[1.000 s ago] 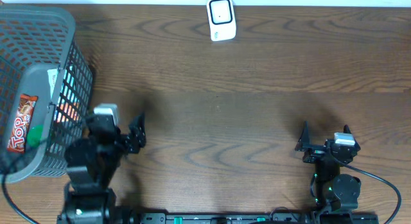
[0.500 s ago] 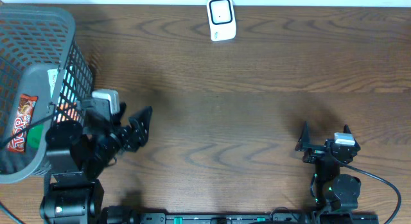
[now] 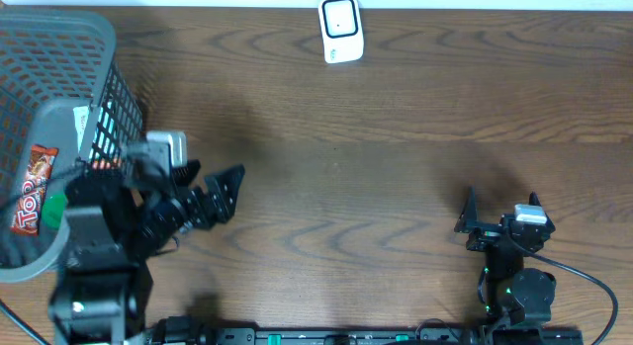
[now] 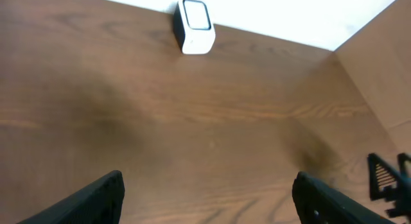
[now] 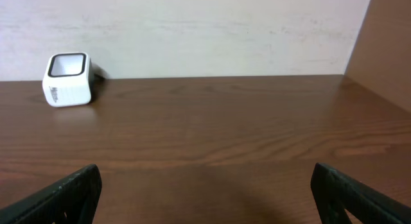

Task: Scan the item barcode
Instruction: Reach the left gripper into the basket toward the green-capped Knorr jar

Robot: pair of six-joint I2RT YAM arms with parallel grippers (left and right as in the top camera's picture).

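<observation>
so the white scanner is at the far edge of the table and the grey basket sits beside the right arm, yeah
Not quite: the overhead view shows the grey basket beside the left arm, not the right. The white scanner is at the far edge of the table, as you said.

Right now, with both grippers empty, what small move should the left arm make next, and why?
Probably swing the left gripper over the grey basket, towards the Top snack bar. Its jaws stand open and empty, the bar lies in the basket, and the white scanner has nothing to read.
</observation>
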